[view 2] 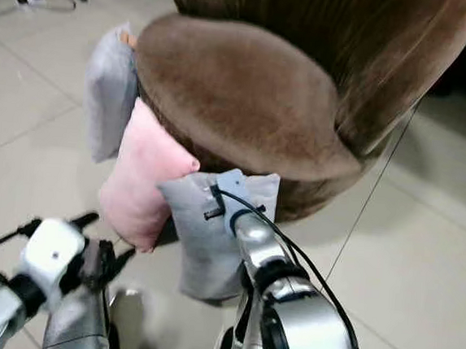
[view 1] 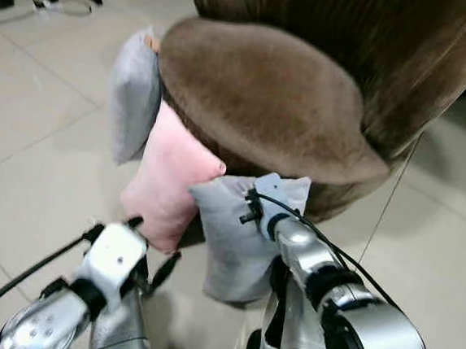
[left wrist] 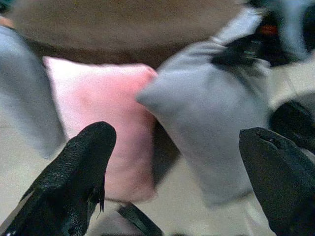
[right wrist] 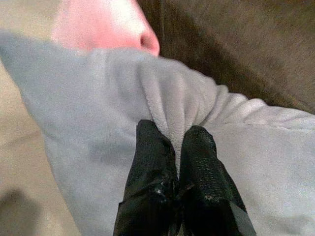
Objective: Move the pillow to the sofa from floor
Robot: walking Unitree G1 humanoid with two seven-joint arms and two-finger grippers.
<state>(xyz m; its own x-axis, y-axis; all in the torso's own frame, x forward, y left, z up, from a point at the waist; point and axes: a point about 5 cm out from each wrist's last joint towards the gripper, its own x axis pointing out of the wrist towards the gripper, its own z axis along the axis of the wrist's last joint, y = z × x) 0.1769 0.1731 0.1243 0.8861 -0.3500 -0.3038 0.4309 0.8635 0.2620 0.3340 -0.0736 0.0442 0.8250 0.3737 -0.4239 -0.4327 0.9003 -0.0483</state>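
Right tool (right wrist: 170,147) clamped on grey pillow (view 1: 243,241) beside sofa (view 1: 264,96); left tool (left wrist: 172,167) fingers apart. Placing on sofa seat remains.

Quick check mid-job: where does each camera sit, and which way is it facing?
Left eye: head, looking down at the sofa, three pillows and both arms.
Right eye: same scene, slightly offset.
Left wrist: along the open left gripper, facing the pink pillow and grey pillow.
Right wrist: along the right gripper, pinching the grey pillow.
All views share that grey pillow.
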